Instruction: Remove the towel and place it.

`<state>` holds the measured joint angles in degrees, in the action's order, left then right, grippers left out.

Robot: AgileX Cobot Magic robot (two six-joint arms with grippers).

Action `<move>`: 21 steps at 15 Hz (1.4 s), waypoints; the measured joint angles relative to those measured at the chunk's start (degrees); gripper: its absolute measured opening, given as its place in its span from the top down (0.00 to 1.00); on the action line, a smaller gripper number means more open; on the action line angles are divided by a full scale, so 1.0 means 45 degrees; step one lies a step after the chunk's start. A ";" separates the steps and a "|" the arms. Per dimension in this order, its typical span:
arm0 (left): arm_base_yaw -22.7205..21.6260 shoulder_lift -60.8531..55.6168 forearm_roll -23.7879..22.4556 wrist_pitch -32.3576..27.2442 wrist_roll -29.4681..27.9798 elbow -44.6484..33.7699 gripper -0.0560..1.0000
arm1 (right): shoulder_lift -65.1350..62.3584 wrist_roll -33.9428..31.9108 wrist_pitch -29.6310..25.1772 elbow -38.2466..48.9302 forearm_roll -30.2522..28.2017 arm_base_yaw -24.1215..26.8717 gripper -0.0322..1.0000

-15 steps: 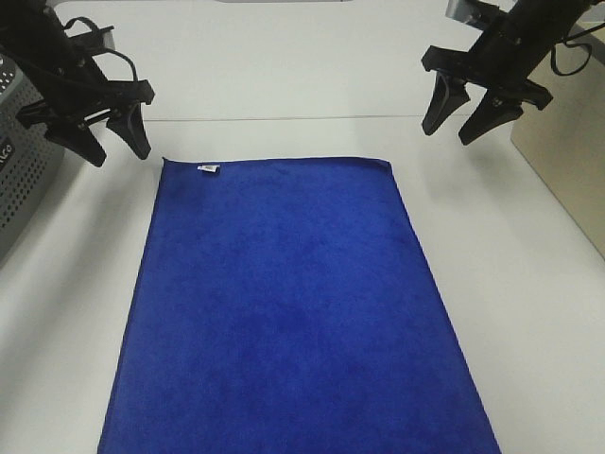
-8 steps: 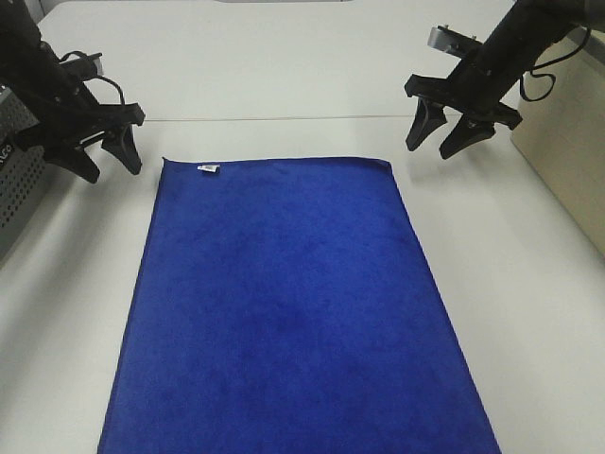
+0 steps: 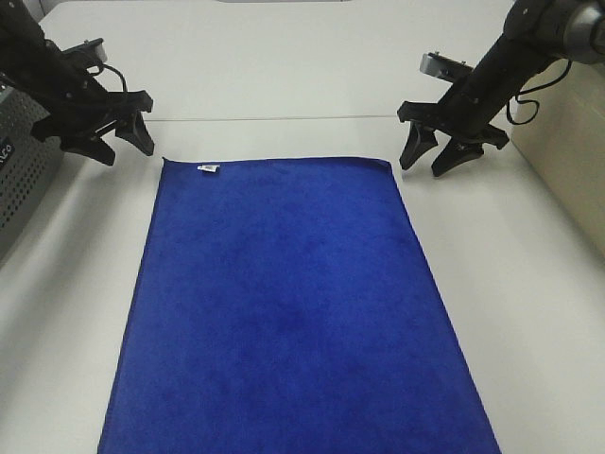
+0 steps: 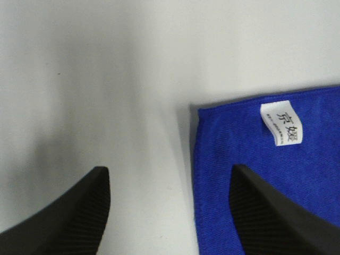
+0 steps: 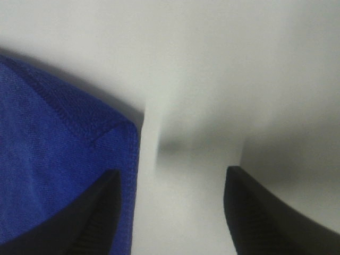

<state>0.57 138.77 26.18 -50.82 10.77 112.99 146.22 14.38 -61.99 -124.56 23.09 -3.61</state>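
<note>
The royal-blue towel [image 3: 293, 303] lies flat on the white table, its small white tag [image 3: 208, 168] at the far left corner. My left gripper [image 3: 123, 148] is open and empty, low just left of that corner. In the left wrist view its fingers straddle the towel's corner [image 4: 249, 159], with the tag [image 4: 281, 122] showing. My right gripper [image 3: 425, 163] is open and empty, low just right of the far right corner. In the right wrist view the towel's corner [image 5: 69, 159] lies by one finger [image 5: 101, 223].
A grey perforated box [image 3: 24, 180] stands at the left edge. A beige panel [image 3: 567, 151] stands at the right. The white table [image 3: 529, 312] runs around the towel on both sides and behind it.
Both grippers have come down toward the table. The left one moved toward the towel's far left corner, the right one inward toward the far right corner. The towel has not moved.
</note>
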 joint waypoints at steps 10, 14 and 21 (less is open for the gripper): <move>0.0000 0.1757 0.1235 -0.0993 0.0497 0.1706 0.37 | 0.0357 0.0446 0.0051 -0.0064 0.0280 0.0000 0.41; 0.0000 0.1770 0.1210 -0.1070 0.0586 0.1706 0.37 | 0.0420 0.0484 -0.0089 -0.0089 0.0560 0.0000 0.41; 0.0191 0.1770 0.0993 -0.1222 0.1019 0.1757 0.37 | 0.0497 0.0993 0.0738 -0.0115 0.0700 -0.0802 0.41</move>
<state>1.43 146.73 30.65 -56.32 15.36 120.89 148.45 18.85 -58.67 -125.08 26.24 -7.22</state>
